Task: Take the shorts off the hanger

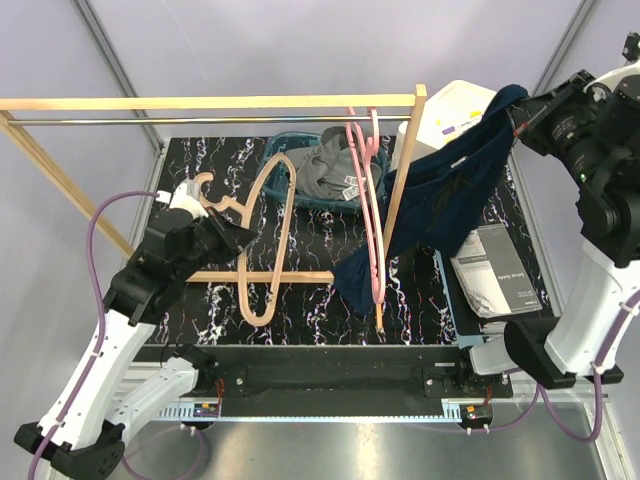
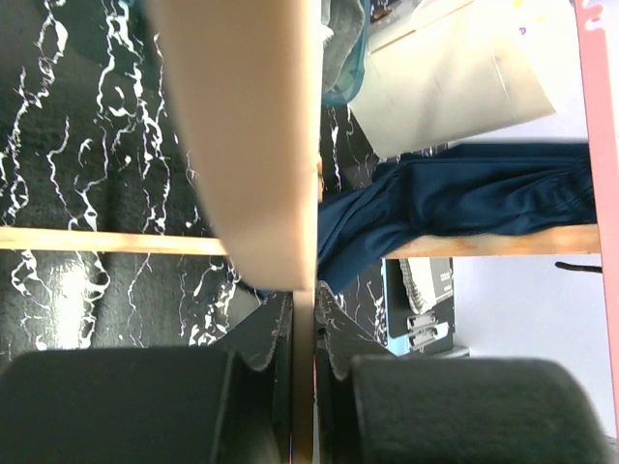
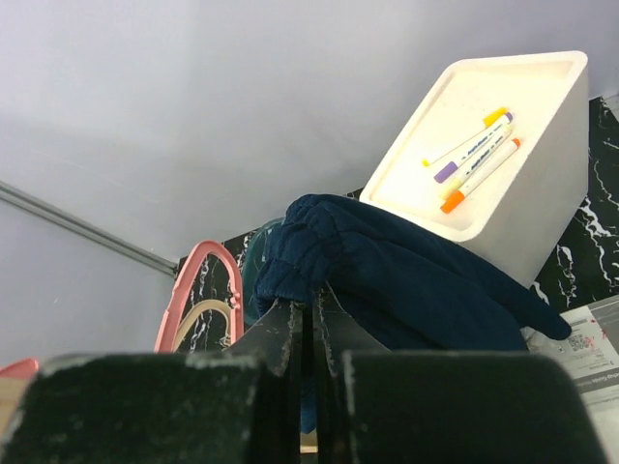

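While the left gripper (image 1: 220, 238) is clamped on a tan hanger (image 1: 268, 235), that hanger sits tilted over the left half of the black marbled table (image 1: 190, 300), crossing the low rail of the wooden rack (image 1: 200, 102). In the left wrist view the jaws are pressed nearly together on the hanger's thin edge. Bare tabletop shows left of the tan hanger and between it and the pink hanger (image 1: 366, 200). At the back edge, the grey shorts (image 1: 335, 170) lie bunched in a teal basket (image 1: 285, 145), white label up. The pink hanger hangs from the metal rod (image 1: 200, 121), just beside the rack's right post. The navy shorts (image 1: 450, 175) stretch from the pink hanger's lower end, across that post, up to the right gripper (image 1: 515, 108). Whether they are still caught on the hanger I cannot tell. The right wrist view shows the jaws pinched tight on the waistband. A white bin (image 1: 465, 100) of markers (image 3: 474, 155) stands just behind, and a booklet (image 1: 495, 268) lies by the right table edge.
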Controlling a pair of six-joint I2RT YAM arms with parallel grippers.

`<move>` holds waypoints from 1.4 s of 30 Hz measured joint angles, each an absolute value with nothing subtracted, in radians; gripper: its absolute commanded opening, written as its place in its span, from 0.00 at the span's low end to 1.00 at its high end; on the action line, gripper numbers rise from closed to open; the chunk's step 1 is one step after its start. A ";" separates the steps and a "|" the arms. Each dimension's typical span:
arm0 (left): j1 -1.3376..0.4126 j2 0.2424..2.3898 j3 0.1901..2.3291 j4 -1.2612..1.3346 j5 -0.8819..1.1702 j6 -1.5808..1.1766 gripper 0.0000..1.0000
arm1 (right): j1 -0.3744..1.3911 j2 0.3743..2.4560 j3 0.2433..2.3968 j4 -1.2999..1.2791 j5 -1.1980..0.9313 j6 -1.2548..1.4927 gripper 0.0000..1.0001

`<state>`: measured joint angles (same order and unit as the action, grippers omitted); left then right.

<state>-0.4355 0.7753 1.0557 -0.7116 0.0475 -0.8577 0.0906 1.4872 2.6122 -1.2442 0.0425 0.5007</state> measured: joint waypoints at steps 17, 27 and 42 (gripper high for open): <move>-0.435 0.757 1.046 -0.710 0.080 -0.881 0.00 | 0.087 1.443 1.715 -1.072 -0.415 0.586 0.02; -0.435 0.713 1.003 -0.717 0.100 -0.901 0.00 | 0.087 1.470 1.439 -1.069 -0.396 0.486 1.00; -0.435 0.720 0.992 -0.717 0.146 -0.914 0.00 | 0.087 1.153 0.957 -1.053 -0.317 0.605 1.00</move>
<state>-0.4355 0.7197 0.9916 -0.7170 0.1455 -0.9138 0.0872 1.1526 0.9565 -1.0534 -0.3172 0.6052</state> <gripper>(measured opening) 0.098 0.994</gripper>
